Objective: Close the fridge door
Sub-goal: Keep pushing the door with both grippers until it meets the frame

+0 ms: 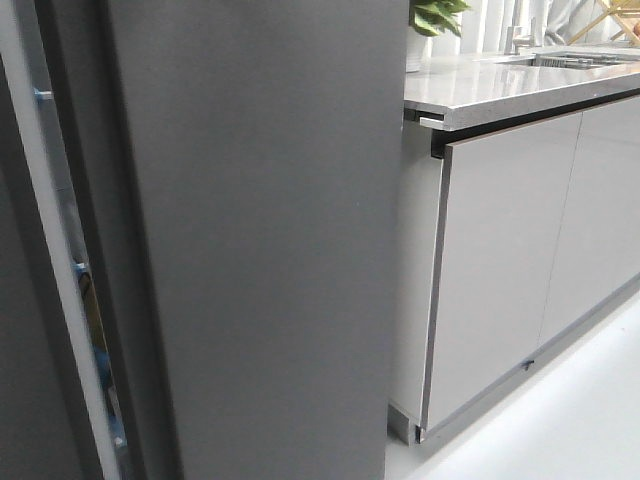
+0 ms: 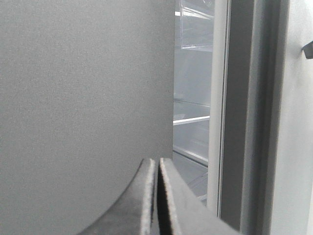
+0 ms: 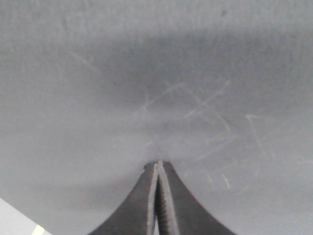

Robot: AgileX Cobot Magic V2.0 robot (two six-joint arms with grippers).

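Matte dark-grey panelling is being shown across most of the front view, where the fridge door is standing tall and flat, filling the middle of the picture. Along its left edge a narrow gap is being left, and in that gap a pale strip of inner lining with small bits of blue tape is being seen; a further dark-grey panel is lying at the far left beyond it. To the right of the door, light-grey glossy cabinet doors are being seen under a speckled grey countertop, with a green plant standing at the countertop's near end.

In the left wrist view the left gripper is being held with its two fingers pressed together, nothing between them, close against the grey face of the door. Beside that face the fridge interior is being glimpsed through the opening, with clear shelves and a clear plastic bin, bounded by a pale frame edge.

In the right wrist view the right gripper is likewise being kept fully closed and empty, its tips set at or just off the scratched grey surface of the door; whether contact is being made cannot be told. A small pale patch of floor is being shown in one corner.
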